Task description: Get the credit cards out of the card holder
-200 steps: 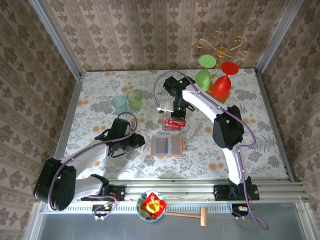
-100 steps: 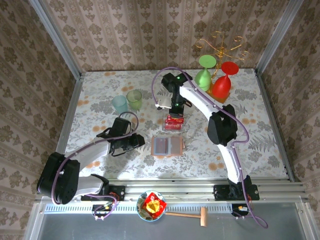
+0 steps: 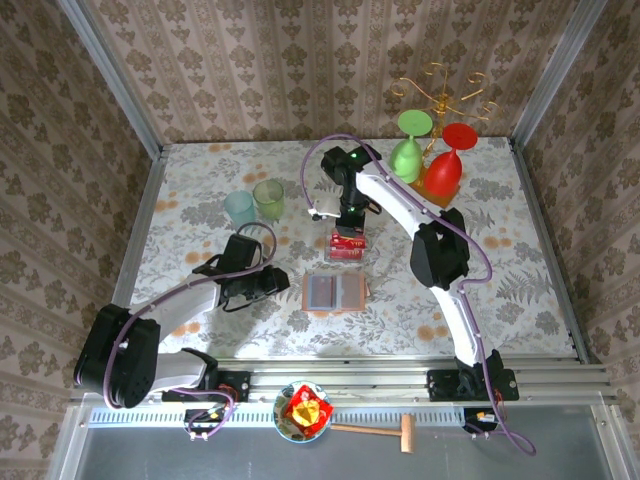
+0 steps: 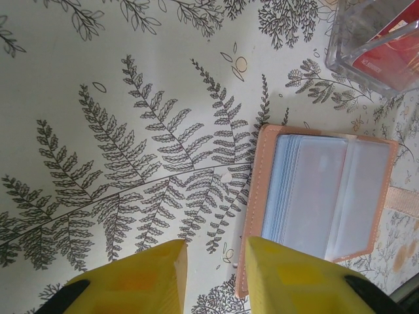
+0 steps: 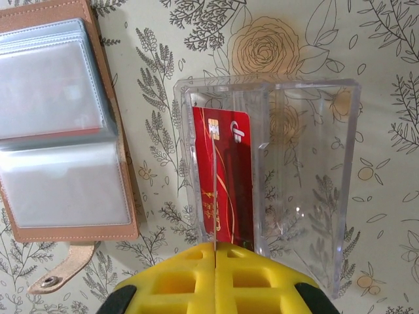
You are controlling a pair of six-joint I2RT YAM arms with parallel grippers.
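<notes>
Credit cards (image 5: 222, 176): red, lying in the left compartment of a clear plastic box (image 5: 308, 163) as the right wrist view has it. In the top view the cards (image 3: 347, 246) sit mid-table, just beyond the card holder (image 3: 335, 292) and apart from it.

Card holder: open flat on the table (image 3: 480, 280), clear pockets facing up, snap strap (image 5: 49, 281) trailing from the middle of one edge. Left wrist view shows the same holder (image 4: 321, 196) with the box corner beyond it.

Right gripper (image 5: 215, 261): yellow fingers pressed together, no gap showing, hanging over the near edge of the box above the red card. Cannot tell whether anything thin is caught between them. Top view places it (image 3: 350, 232) directly over the box.

Left gripper (image 4: 213, 275): fingers slightly apart, nothing between them, over bare table just beside the holder's long edge; in the top view (image 3: 280, 283), left of the holder.
</notes>
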